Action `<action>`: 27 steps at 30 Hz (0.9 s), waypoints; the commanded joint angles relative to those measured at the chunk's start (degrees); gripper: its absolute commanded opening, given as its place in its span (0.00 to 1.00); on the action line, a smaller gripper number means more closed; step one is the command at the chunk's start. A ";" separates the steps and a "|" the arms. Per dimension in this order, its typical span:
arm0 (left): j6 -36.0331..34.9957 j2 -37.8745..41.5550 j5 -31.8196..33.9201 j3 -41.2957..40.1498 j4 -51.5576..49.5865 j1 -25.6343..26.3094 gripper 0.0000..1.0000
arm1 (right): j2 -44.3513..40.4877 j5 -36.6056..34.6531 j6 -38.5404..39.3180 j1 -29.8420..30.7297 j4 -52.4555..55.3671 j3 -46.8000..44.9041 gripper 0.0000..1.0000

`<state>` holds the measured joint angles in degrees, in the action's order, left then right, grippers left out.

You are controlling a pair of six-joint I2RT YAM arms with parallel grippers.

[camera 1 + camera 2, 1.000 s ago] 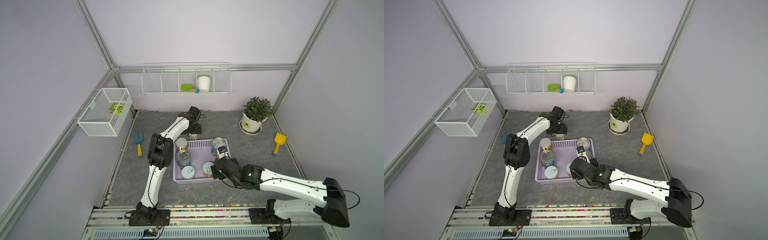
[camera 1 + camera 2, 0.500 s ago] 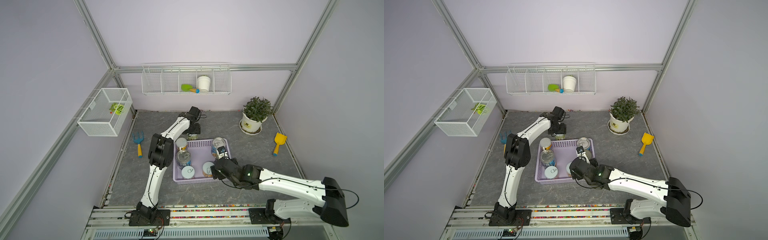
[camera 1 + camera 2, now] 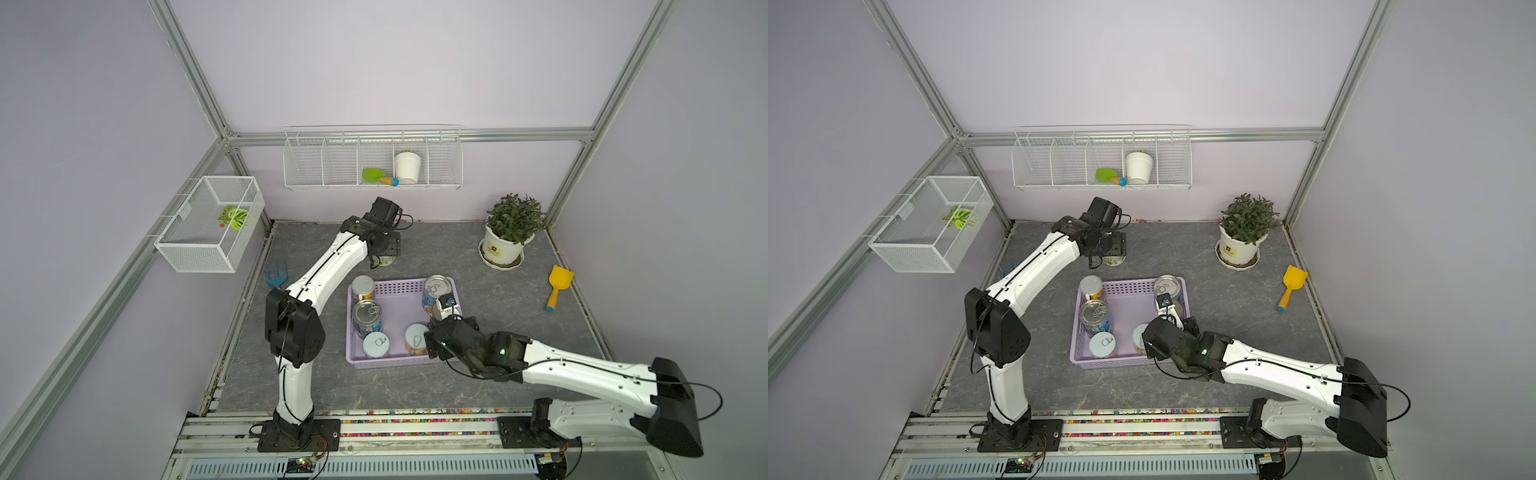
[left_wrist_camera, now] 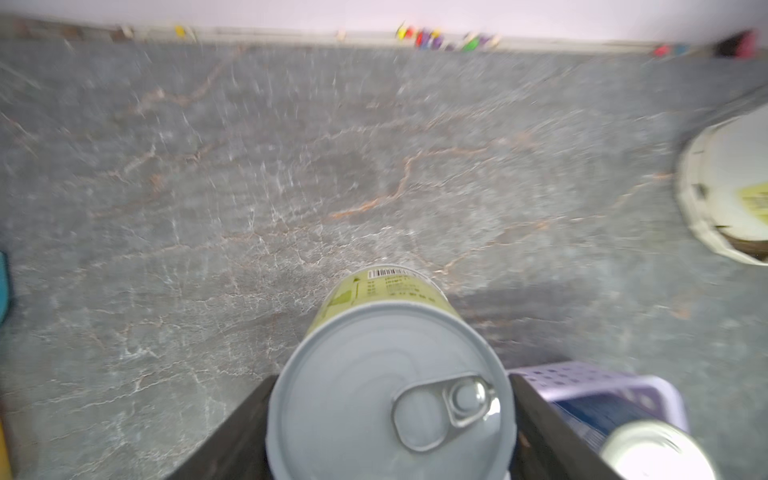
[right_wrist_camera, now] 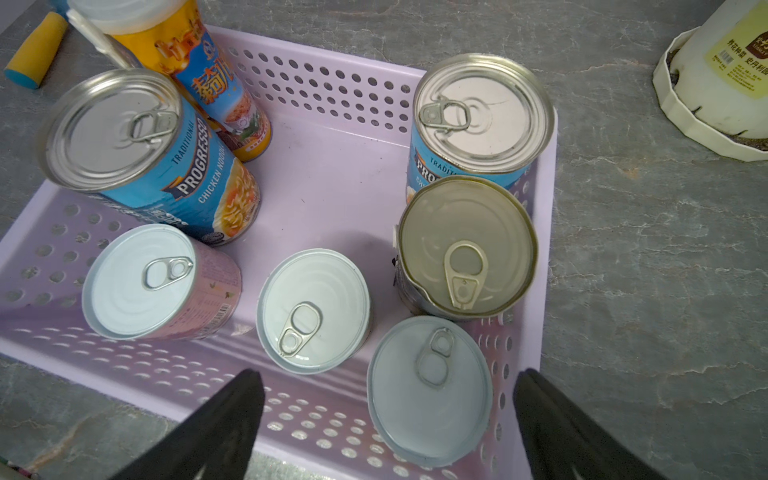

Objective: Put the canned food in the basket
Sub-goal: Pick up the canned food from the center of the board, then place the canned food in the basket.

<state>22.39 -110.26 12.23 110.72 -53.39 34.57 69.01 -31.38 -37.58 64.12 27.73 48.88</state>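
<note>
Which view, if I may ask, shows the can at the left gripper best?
Left wrist view: the can fills the foreground, lid and label plain. Both top views show a sliver under the left gripper; the right wrist view omits it.

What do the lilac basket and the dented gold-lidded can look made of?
Lilac basket: likely moulded plastic, matte, uniform colour with neat round holes. Dented can: apparently thin metal, dull golden lid with pull tab, rim buckled inward.
</note>
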 commanded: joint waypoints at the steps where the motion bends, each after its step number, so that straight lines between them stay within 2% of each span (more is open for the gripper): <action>1: 1.33 3.60 3.39 -2.53 0.21 3.67 0.63 | -2.54 -2.42 -1.41 0.24 -0.35 -1.76 0.98; 9: 3.66 14.37 4.45 -13.70 2.17 10.90 0.63 | -12.38 -6.62 -3.29 0.29 -1.34 -6.73 0.98; 16: 5.56 20.61 2.05 -24.65 6.47 11.81 0.63 | -23.02 -11.14 -4.73 0.26 -2.09 -12.04 0.98; 20: 5.56 20.83 1.17 -28.59 8.81 11.79 0.63 | -26.43 -12.91 -3.98 0.22 -3.64 -14.50 0.98; 27: 6.63 15.31 1.75 -27.47 8.37 11.76 0.63 | -25.31 -13.70 -4.34 0.22 -2.75 -14.06 0.98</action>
<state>27.99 -93.21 13.28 81.38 -48.03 46.37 42.96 -43.24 -41.17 64.10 25.36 35.20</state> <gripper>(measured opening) 0.776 0.978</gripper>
